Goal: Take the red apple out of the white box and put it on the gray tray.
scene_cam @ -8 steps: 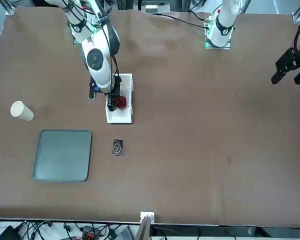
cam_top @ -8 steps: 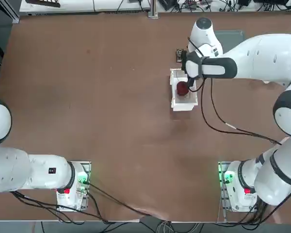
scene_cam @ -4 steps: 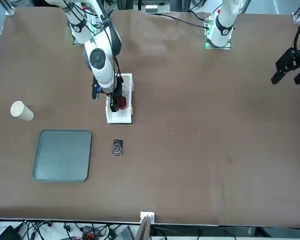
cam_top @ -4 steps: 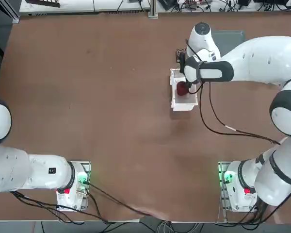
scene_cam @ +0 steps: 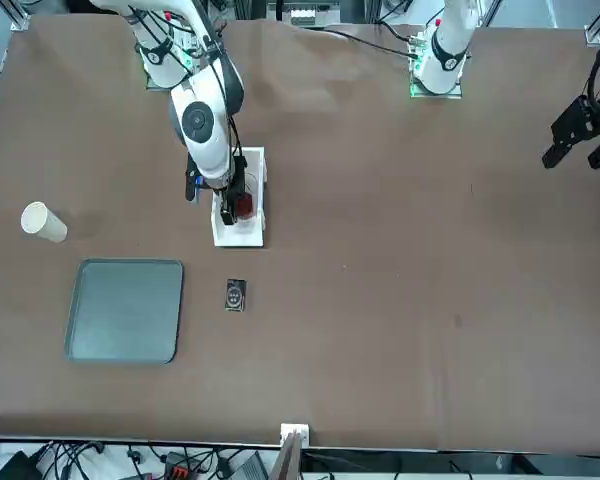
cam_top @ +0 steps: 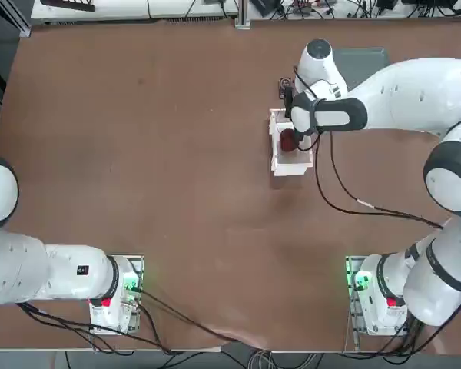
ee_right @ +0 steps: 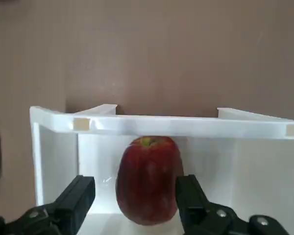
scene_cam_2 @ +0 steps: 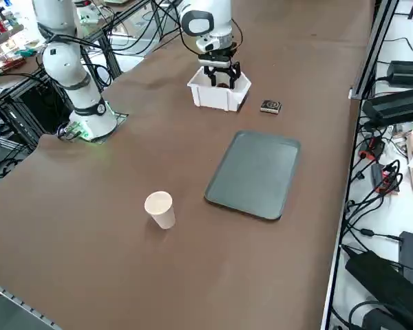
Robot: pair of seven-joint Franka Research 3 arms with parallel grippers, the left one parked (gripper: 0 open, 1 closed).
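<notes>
"What's it up to over there?"

"Lining up for the pick, I'd say. The red apple is in the white box, close against one long wall, and the pincer is over it with its fingers spread."

"So it hasn't got hold of it?"

"No, nothing's gripped. The apple shows between the fingers, nearer one than the other. I can't tell whether that one touches it."

"What should come next?"

"Centre on the apple, go lower if there's room, close, then lift straight up past the rim. That wall is the awkward bit: a finger could catch on it."

"And after that?"

"Over to the gray tray, which has nothing on it. A small dark gadget lies on the table just beyond the box, so I'd carry high. The white paper cup stands on the tray's far side from the box, probably out of the way."
</notes>
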